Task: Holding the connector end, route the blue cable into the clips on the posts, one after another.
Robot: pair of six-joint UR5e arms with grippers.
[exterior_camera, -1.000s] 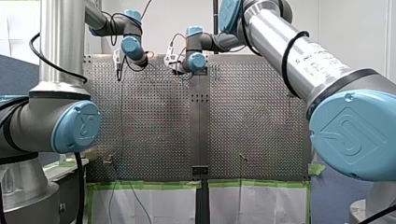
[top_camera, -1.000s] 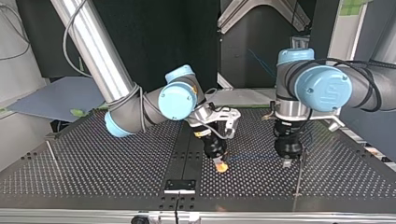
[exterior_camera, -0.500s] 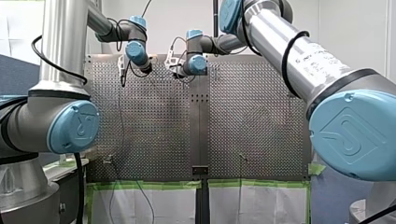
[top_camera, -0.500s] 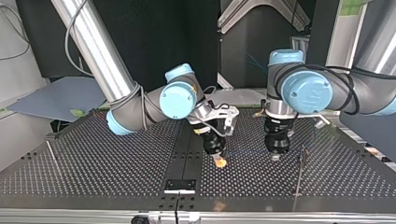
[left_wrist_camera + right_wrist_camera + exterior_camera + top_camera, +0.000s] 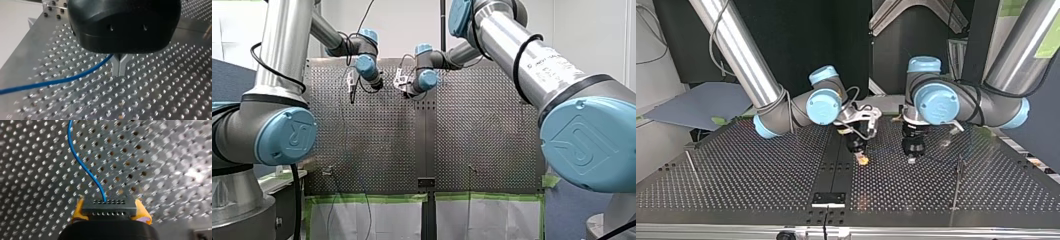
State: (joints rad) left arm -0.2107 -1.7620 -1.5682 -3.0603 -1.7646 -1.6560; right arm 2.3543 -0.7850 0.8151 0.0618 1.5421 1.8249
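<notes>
Perforated metal desk (image 5: 736,185) fills every view. Over its middle, the yellow-padded right jaws pinch the black connector (image 5: 109,207) across its width. The blue cable (image 5: 82,165) leaves the connector's face and runs ahead of them, low over the holes. The left jaws are pressed together on the cable further along, near the right ones, and the slack trails off sideways. A thin post (image 5: 957,175) stands near the desk's edge closest to the top view's camera, toward its right corner. The left arm is nearer to it, so the held span probably has to swing that way.
</notes>
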